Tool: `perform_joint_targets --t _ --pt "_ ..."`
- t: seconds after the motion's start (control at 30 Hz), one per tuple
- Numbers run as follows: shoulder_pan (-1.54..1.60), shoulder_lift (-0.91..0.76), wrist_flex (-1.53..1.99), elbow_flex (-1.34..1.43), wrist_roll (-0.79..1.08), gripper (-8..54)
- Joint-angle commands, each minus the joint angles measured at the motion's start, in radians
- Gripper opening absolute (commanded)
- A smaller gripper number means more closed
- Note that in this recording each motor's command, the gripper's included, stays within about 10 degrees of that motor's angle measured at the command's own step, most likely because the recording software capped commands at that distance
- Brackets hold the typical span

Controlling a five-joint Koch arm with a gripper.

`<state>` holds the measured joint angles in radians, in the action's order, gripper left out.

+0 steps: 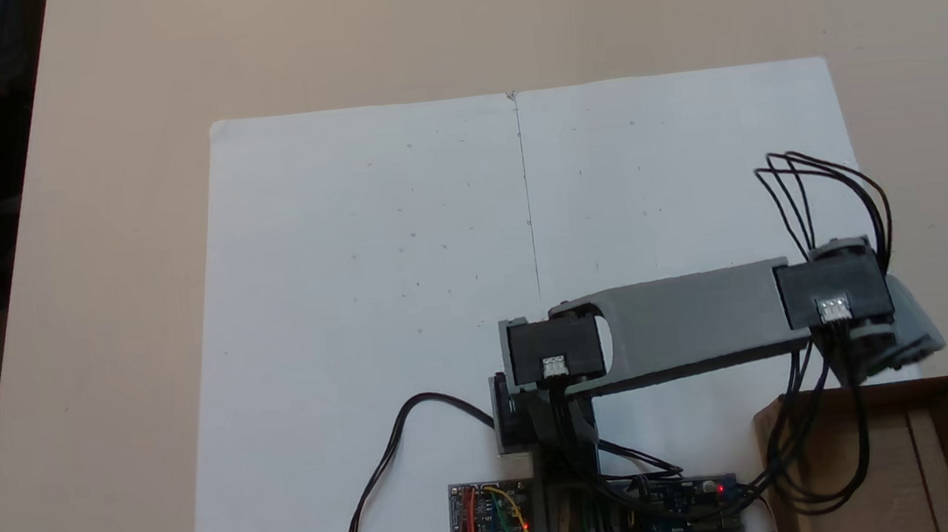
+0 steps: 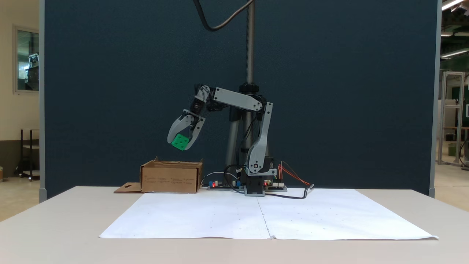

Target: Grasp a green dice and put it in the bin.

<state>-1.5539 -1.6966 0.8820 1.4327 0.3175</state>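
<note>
Claw [image 2: 182,142] is gripping the green dice [image 2: 180,142], tilted with one corner pointing down, hanging just short of the bin [image 2: 170,178].

even, soft indoor light, both fixed views fairly sharp

the white paper [image 1: 373,312] looks slightly washed out from above; ceiling lights [image 2: 450,4] glow at upper right; the moving wrist smears a little; shadows stay faint.
</note>
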Motion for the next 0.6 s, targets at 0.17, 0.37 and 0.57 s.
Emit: perform_joint_targets --t 0.17,0.37,0.57 --pt "-0.21 0.12 -0.126 -0.054 0.129 12.2" --pt "-0.278 0.204 -0.164 -0.054 0.169 12.2" --pt "-0.256 0.232 -0.175 -0.054 0.158 32.4"
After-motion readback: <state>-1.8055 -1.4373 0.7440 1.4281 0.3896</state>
